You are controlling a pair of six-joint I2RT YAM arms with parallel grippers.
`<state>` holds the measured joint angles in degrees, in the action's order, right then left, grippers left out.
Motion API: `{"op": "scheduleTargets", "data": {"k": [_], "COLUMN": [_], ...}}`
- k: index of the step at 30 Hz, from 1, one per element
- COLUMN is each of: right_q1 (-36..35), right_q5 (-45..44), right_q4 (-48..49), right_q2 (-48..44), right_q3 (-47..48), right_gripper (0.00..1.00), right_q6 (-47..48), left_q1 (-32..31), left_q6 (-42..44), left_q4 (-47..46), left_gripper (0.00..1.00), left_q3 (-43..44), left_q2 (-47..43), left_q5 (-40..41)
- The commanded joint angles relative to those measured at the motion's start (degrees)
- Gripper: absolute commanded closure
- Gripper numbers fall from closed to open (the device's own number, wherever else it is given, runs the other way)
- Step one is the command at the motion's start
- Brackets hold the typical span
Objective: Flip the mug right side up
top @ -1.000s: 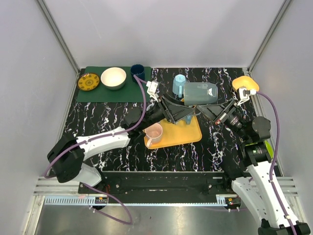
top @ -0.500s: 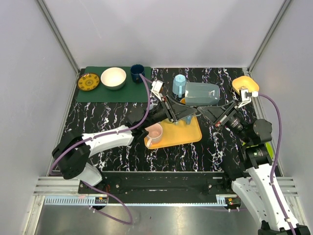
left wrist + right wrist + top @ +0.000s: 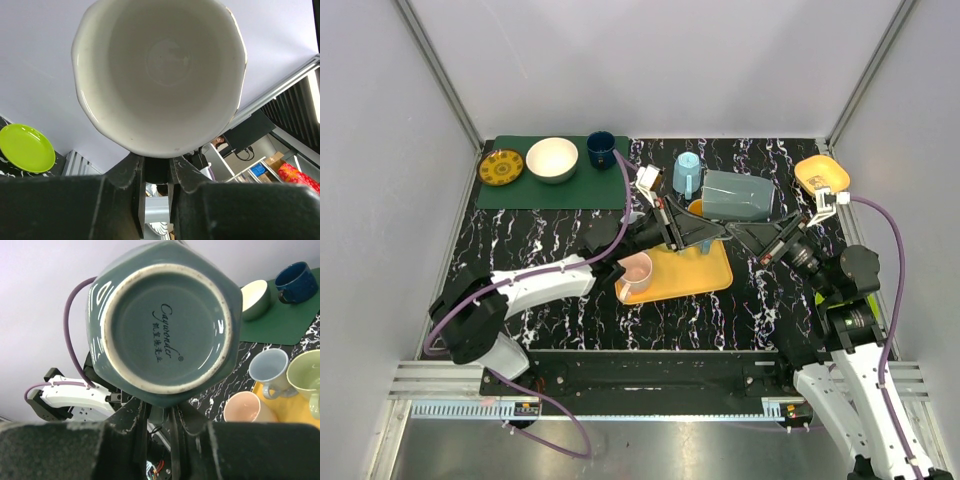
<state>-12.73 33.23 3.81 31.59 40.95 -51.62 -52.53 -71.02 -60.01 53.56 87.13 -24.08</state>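
Note:
The mug (image 3: 735, 195) is a grey-blue hexagonal one, held on its side in the air above the yellow tray's far end. The left wrist view looks into its white inside (image 3: 160, 70), and the right wrist view shows its stamped base (image 3: 165, 325). My left gripper (image 3: 708, 232) comes in from the left below the mug, its jaws shut (image 3: 156, 172) on a dark part just under the rim. From the right, my right gripper (image 3: 748, 233) is shut on the mug's handle (image 3: 160, 417) beneath the base.
A yellow tray (image 3: 700, 272) carries a pink cup (image 3: 636, 268); a light blue cup (image 3: 687, 172) stands behind it and a pale green mug (image 3: 307, 372) shows beside it. A green mat (image 3: 520, 190) holds a yellow plate (image 3: 501, 167), white bowl (image 3: 552, 158) and dark blue cup (image 3: 601, 147). An orange bowl (image 3: 821, 174) sits far right.
My left gripper's jaws have closed under the mug's rim. The mug has barely moved, and the right arm has shifted only a little with it.

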Motion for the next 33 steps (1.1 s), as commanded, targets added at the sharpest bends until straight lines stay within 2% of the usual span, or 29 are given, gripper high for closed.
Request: {"op": "scheduleTargets", "data": {"k": [1, 5, 6, 8, 9, 13, 16, 21, 22, 23, 26, 30, 33], "right_q1": [-1.2, -1.3, -1.4, -1.4, -1.4, -1.4, -1.4, -1.3, -1.4, -1.4, -1.4, -1.8, -2.0], "right_q5": [2.5, 2.5, 2.6, 2.4, 2.2, -0.4, -4.1, -10.5, -15.4, -17.7, -26.8, -34.9, -35.6], "right_q4": [-9.1, -9.8, -9.9, -10.9, -11.3, -15.2, -20.6, -27.7, -31.1, -32.5, -38.4, -43.0, -43.2], "right_q2": [-0.2, -0.6, -0.5, -0.5, -0.6, -0.2, -0.2, -2.5, -3.1, -3.9, -4.6, -3.0, -2.5], "right_q3": [0.8, 1.1, 1.2, 2.3, 2.8, 6.7, 10.5, 14.6, 15.6, 16.1, 19.3, 24.2, 25.0], "right_gripper": [1.00, 1.00, 0.97, 0.79, 0.62, 0.36, 0.26, 0.19, 0.19, 0.19, 0.19, 0.19, 0.19], "right_q6": [8.5, 9.1, 9.1, 9.3, 9.2, 8.8, 10.4, 13.3, 13.5, 14.8, 18.0, 20.8, 21.6], "left_q1": [-0.3, -0.3, -0.3, -0.3, -0.4, -1.2, -1.5, -2.0, -2.3, -3.2, -6.7, -11.1, -13.6], "left_q6": [-2.7, 0.8, 1.9, 6.3, 8.5, 20.4, 28.5, 38.6, 40.0, 43.0, 47.4, 48.8, 49.1], "left_q4": [-11.9, -7.2, -6.4, -1.4, 0.8, 14.2, 24.9, 39.4, 42.6, 49.6, 58.6, 66.5, 70.3], "left_gripper": [1.00, 1.00, 1.00, 1.00, 1.00, 1.00, 1.00, 1.00, 1.00, 1.00, 1.00, 1.00, 1.00], "left_q3": [5.9, 5.3, 4.9, 3.5, 3.1, 1.9, 1.5, -1.1, -0.9, 0.2, 0.0, -0.8, -1.3], "left_q2": [-1.7, -3.5, -4.1, -6.8, -7.8, -15.7, -21.3, -29.5, -31.0, -31.6, -32.8, -32.1, -30.6], "left_q5": [0.8, 0.1, 0.0, 1.3, 1.7, 5.7, 9.6, 18.8, 20.6, 23.8, 30.9, 39.1, 44.5]}}
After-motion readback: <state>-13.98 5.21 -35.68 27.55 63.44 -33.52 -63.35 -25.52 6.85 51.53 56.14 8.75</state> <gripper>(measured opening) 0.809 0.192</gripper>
